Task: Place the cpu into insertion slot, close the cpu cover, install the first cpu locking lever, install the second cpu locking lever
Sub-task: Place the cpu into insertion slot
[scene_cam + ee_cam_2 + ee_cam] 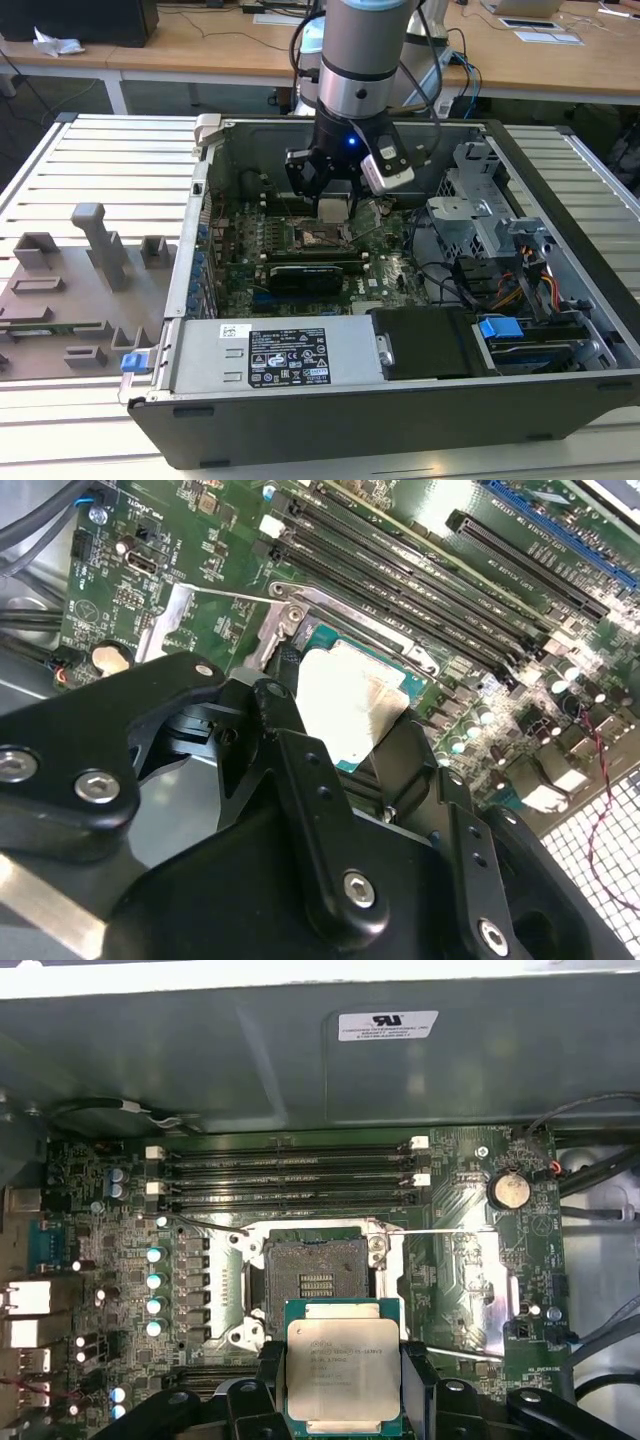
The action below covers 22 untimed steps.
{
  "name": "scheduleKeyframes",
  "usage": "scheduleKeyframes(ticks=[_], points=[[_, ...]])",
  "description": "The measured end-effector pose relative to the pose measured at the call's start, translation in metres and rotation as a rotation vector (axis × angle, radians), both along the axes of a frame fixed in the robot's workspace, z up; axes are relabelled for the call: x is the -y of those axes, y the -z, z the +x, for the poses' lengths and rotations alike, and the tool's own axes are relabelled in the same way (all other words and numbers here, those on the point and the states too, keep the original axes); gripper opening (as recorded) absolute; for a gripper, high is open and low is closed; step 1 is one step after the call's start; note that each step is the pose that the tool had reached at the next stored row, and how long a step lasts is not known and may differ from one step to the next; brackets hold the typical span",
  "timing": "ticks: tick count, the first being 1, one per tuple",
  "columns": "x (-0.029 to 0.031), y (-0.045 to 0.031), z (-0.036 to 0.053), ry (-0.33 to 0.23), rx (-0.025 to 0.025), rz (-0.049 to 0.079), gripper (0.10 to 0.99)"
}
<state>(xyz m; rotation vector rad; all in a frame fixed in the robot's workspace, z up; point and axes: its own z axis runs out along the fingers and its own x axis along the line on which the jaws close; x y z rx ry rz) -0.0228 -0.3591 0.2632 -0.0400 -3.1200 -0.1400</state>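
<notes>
- In the exterior view, the gripper (334, 203) hangs inside the open computer case (330, 425). Its jaws are spread wide around the cpu (333, 209), which shows as a pale grey patch between them.
- The insertion slot (318, 238) sits on the green board just below the jaws, a little toward the exterior view's left.
- In the first wrist view, the two black fingers (268, 1385) press on opposite edges of the cpu (343, 1360), whose dull silver top faces the camera, flat and square to the jaws.
- The insertion slot (315, 1275) lies just ahead of the jaws, past the chip's far edge, with its coppery pin field uncovered.
- A silvery metal frame (385, 1255) borders the slot, and a thin locking lever (450, 1230) reaches out sideways from it.
- Farther ahead of the jaws, beyond the slot, run the long black memory slots (290, 1175). A round coin battery (507, 1191) sits off to one side of them.
- In the second wrist view, the cpu (350, 700) is clamped between the fingers (300, 780), tilted as seen from this angle.
- A corner of the silvery metal frame (290, 620) lies just beyond the fingertips, and the memory slots (400, 580) lie past that.
</notes>
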Motion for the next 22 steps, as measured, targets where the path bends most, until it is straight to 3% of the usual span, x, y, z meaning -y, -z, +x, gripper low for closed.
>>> scheduleKeyframes(ticks=[8, 22], points=[[0.0000, 0.0092, 0.0000, 0.000, 0.0000, 0.000, 0.541], [0.0000, 0.0105, 0.0000, 0.018, 0.0001, 0.000, 0.541]])
